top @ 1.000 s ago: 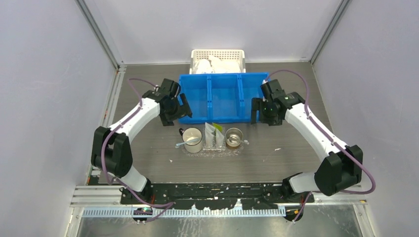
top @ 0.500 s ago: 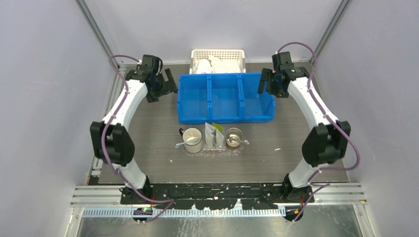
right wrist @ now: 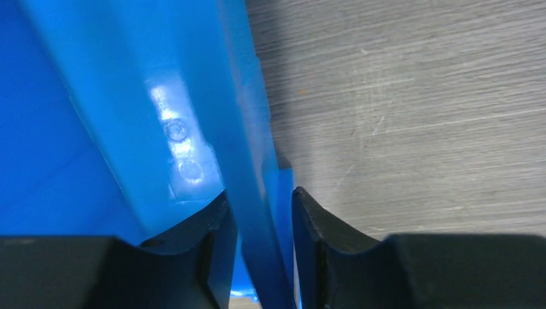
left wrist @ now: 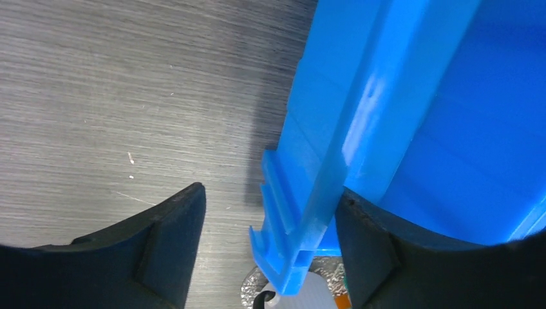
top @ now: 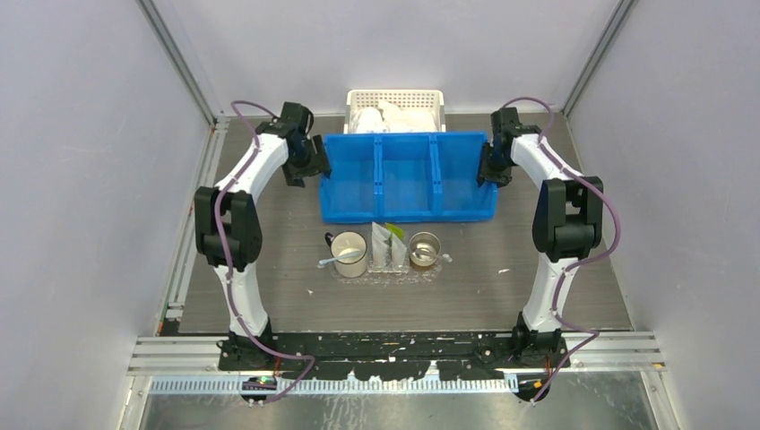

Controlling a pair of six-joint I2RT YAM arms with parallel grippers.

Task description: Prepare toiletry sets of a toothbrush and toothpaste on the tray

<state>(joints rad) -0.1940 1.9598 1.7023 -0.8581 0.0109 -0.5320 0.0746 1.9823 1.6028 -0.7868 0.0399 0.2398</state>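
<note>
The clear tray (top: 387, 277) lies in the middle of the table with a white mug (top: 350, 253) and a metal cup (top: 424, 249) on it. A toothbrush (top: 328, 262) leans out of the mug and another toothbrush (top: 440, 260) out of the metal cup. Between the cups stand white toothpaste tubes (top: 389, 245), one with a green end. My left gripper (top: 313, 167) (left wrist: 270, 196) is open astride the left end wall of the blue bin (top: 408, 175) (left wrist: 386, 96); only its inner finger touches. My right gripper (top: 491, 167) (right wrist: 260, 194) is closing around the bin's (right wrist: 96, 96) right end wall.
A white perforated basket (top: 395, 97) with white items stands against the back wall right behind the bin. The bin's three compartments look empty. Grey walls close in both sides, and the arms' bases sit at the near edge.
Both grippers have come in from beside the bin and now straddle its two end walls. The right jaws have narrowed around the wall; the left jaws have narrowed a little.
</note>
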